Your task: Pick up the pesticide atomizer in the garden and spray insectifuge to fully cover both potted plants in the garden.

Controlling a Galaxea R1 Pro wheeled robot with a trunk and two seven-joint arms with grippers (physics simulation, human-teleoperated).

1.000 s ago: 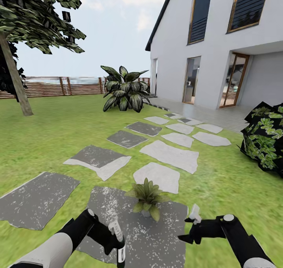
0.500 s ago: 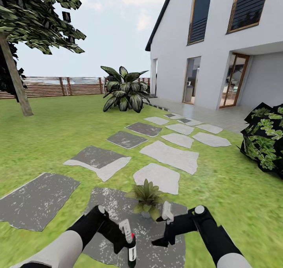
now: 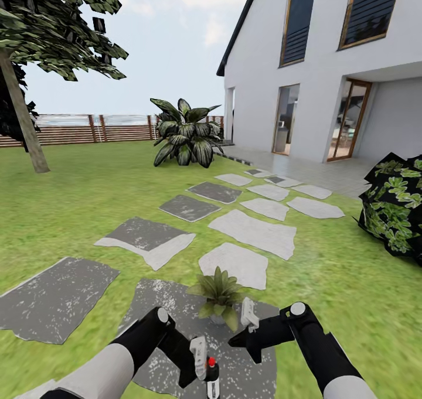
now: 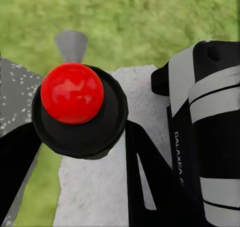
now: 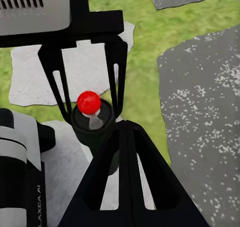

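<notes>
The pesticide atomizer [image 3: 211, 372] is a slim dark bottle with a red nozzle spot, held upright low over a speckled grey slab [image 3: 176, 305]. My left gripper [image 3: 202, 368] is shut on it. In the left wrist view the atomizer [image 4: 75, 107] sits between the black fingers [image 4: 145, 177]. One potted plant [image 3: 220, 292], a small green rosette, stands on the same slab just beyond both hands. My right gripper [image 3: 236, 340] is shut and empty, close to the right of the atomizer. Past my right gripper [image 5: 125, 132], the right wrist view has the atomizer [image 5: 90, 118].
Grey stepping slabs [image 3: 252, 232] lead across the lawn to the white house [image 3: 328, 65]. A big broad-leaved shrub [image 3: 186, 130] stands by the brown fence [image 3: 88, 128]. There is a tree trunk [image 3: 24, 123] at the left and a dark leafy bush [image 3: 395, 205] at the right.
My left arm has carried the atomizer rightward, toward the plant, and its red nozzle now shows. My right gripper swung left to sit beside it, then barely moved.
</notes>
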